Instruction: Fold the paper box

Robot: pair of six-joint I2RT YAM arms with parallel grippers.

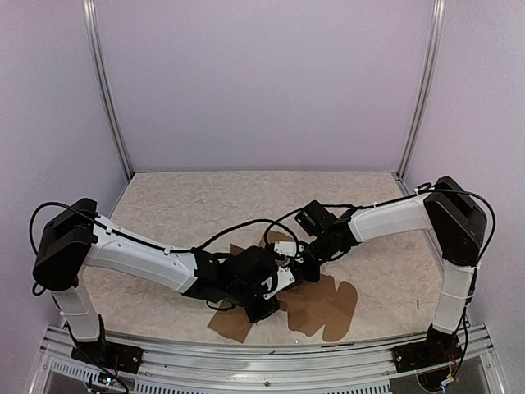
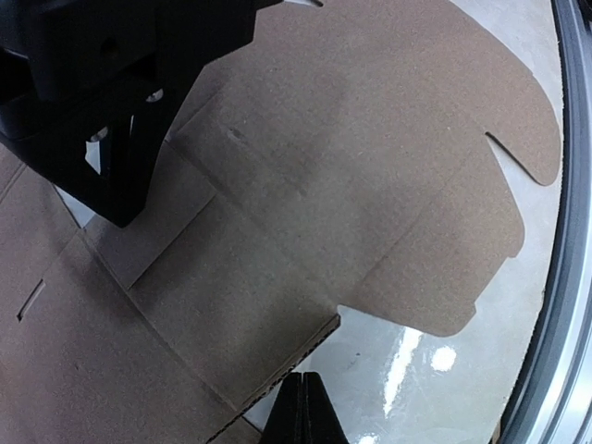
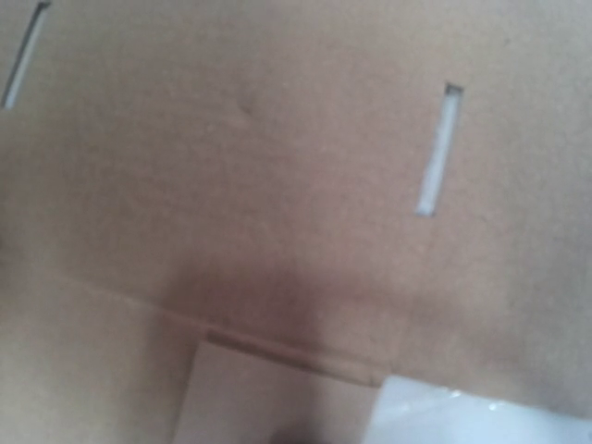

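The paper box (image 1: 324, 305) is a flat brown cardboard sheet with panels, flaps and rounded tabs, lying near the table's front edge. My left gripper (image 1: 264, 310) is at its left part. In the left wrist view its fingertips (image 2: 302, 412) are pressed together and empty, just off a raised corrugated edge of the sheet (image 2: 370, 166). My right gripper (image 1: 305, 269) is low over the sheet's far side, and its black body (image 2: 111, 139) rests on or just above the cardboard. The right wrist view is filled by blurred cardboard (image 3: 277, 166) with slots, and its own fingers are hidden.
An aluminium rail (image 1: 262, 361) runs along the near table edge; it also shows in the left wrist view (image 2: 569, 277). Both arms cross over the table's middle. Purple walls and metal posts (image 1: 107, 90) enclose the back and sides.
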